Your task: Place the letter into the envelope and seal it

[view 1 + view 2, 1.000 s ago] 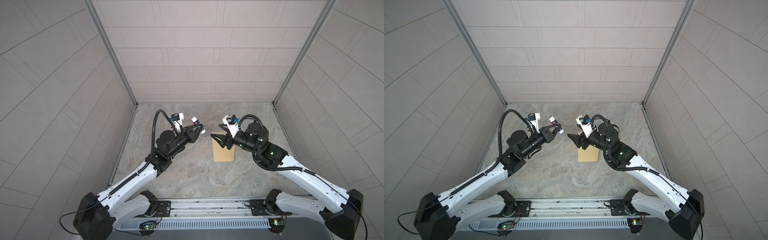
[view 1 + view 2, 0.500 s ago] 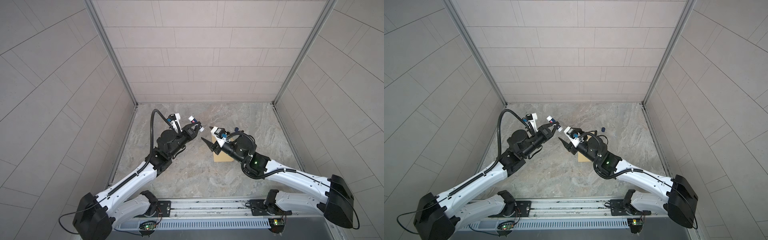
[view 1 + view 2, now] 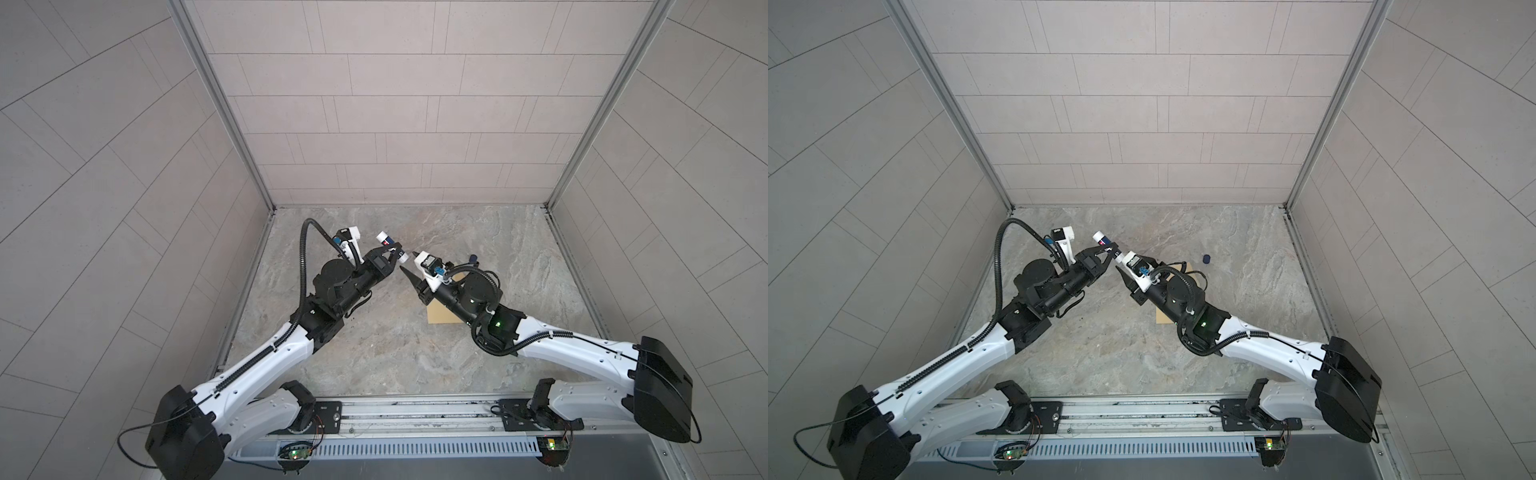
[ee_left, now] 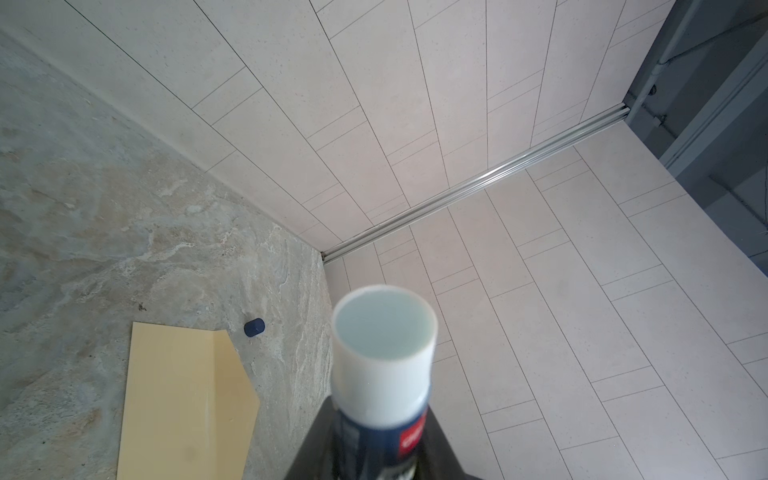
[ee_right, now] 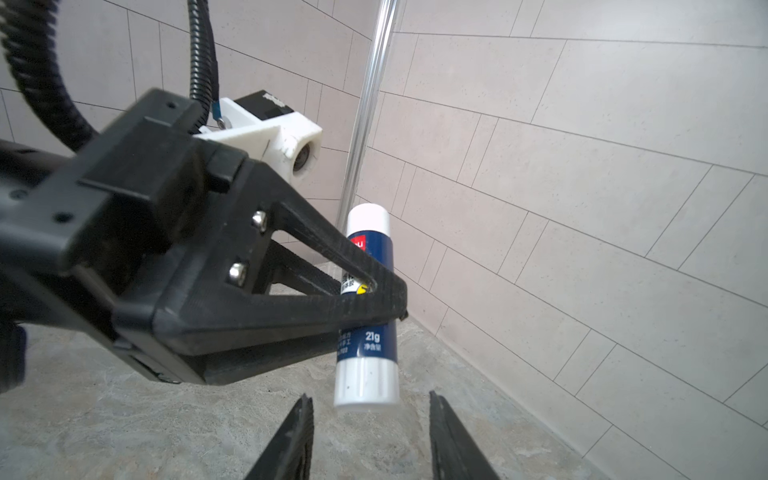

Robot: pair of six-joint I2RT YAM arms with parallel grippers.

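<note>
Rigid, slick glue stick is clamped mid-barrel by left gripper jaws; right gripper jaws stand open astride its white base; thin, limp envelope, flat on surface, is judged best pinned beside its open flap.

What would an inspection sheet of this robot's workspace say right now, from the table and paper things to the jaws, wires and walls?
Surface: marbled grey table, a few dark specks.
Job's things: envelope lies flat, flap open; letter not seen.
Clutter: small blue cap on the table near the envelope's flap end, apart from it.
Grippers: left gripper jaws shut on a glue stick, held above the table; right gripper jaws open on either side of the stick's white end, not touching.
Cables: black ribbed hose loops over the left arm; thin wire trails at its base.
Surroundings: tiled walls on three sides, metal rail in front.
</note>
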